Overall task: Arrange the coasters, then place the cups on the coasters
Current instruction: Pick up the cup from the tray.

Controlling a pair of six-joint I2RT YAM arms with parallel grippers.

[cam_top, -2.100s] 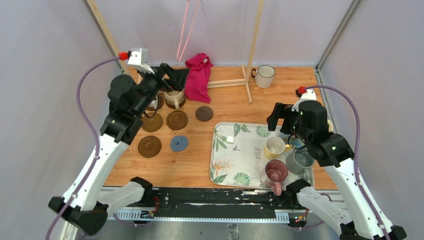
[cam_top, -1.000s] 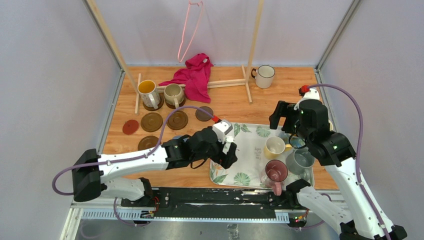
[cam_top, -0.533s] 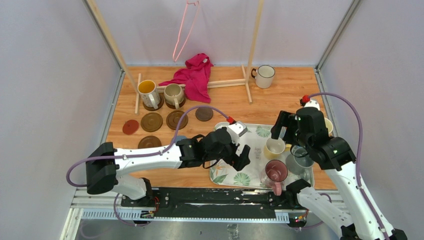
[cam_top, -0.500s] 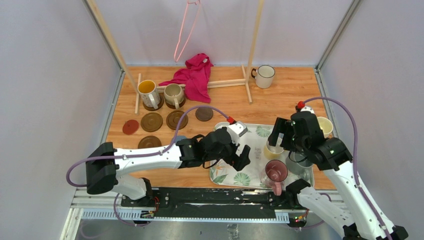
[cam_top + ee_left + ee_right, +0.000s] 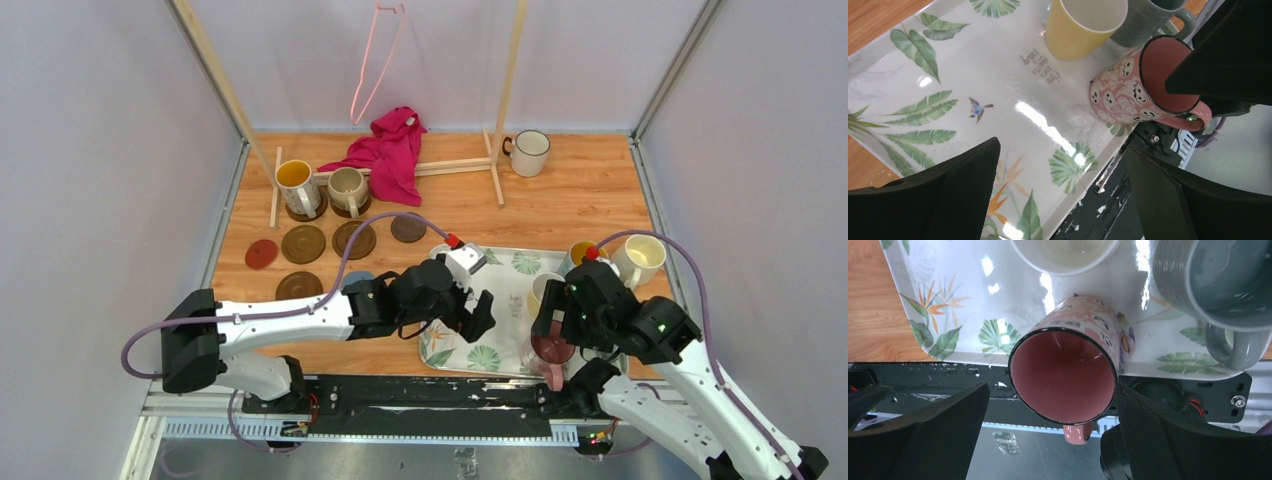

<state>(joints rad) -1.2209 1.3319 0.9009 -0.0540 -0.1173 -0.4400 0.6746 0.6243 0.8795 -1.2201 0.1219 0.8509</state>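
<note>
The right gripper (image 5: 1052,390), spread open and empty over the near pink mug (image 5: 1068,340), should be lowered squarely before being closed.

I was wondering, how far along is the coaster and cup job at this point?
Done: the orange-yellow mug and beige mug sit on coasters. In hand: the right gripper, open, straddles the pink mug on the tray. Left: the red coaster and others are bare.
</note>
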